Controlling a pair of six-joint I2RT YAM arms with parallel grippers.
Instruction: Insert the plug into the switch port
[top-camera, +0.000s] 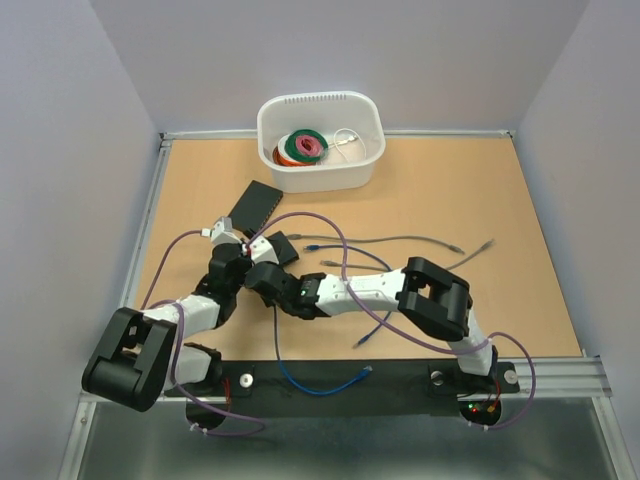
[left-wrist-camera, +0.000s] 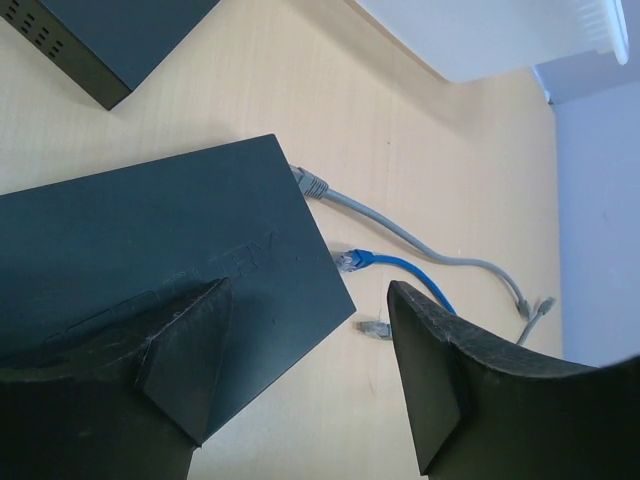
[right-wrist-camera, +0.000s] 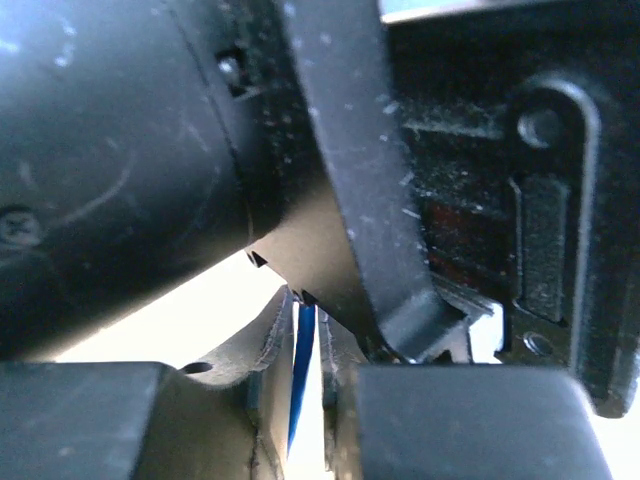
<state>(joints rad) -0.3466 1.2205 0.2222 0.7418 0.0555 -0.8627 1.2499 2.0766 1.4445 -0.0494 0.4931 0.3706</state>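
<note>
A black switch (left-wrist-camera: 150, 240) lies flat on the table, partly under my left gripper (left-wrist-camera: 310, 370), which hangs open just above it with nothing between its fingers. From above, the switch (top-camera: 283, 247) sits beside the left gripper (top-camera: 248, 252). A blue plug (left-wrist-camera: 350, 262) and a grey plug (left-wrist-camera: 312, 183) lie against the switch's right edge. My right gripper (right-wrist-camera: 310, 310) is shut on a thin blue cable (right-wrist-camera: 303, 370). The plug on that cable is hidden, and the left arm's black body fills the right wrist view. Seen from the top, the right gripper (top-camera: 262, 280) sits just below the left one.
A second black box (top-camera: 254, 204) lies behind the switch. At the back stands a white bin (top-camera: 320, 178) with tape rolls. Loose grey cables (top-camera: 420, 240) and a blue cable (top-camera: 320, 385) cross the table. Another loose grey plug (left-wrist-camera: 373, 328) lies near the switch.
</note>
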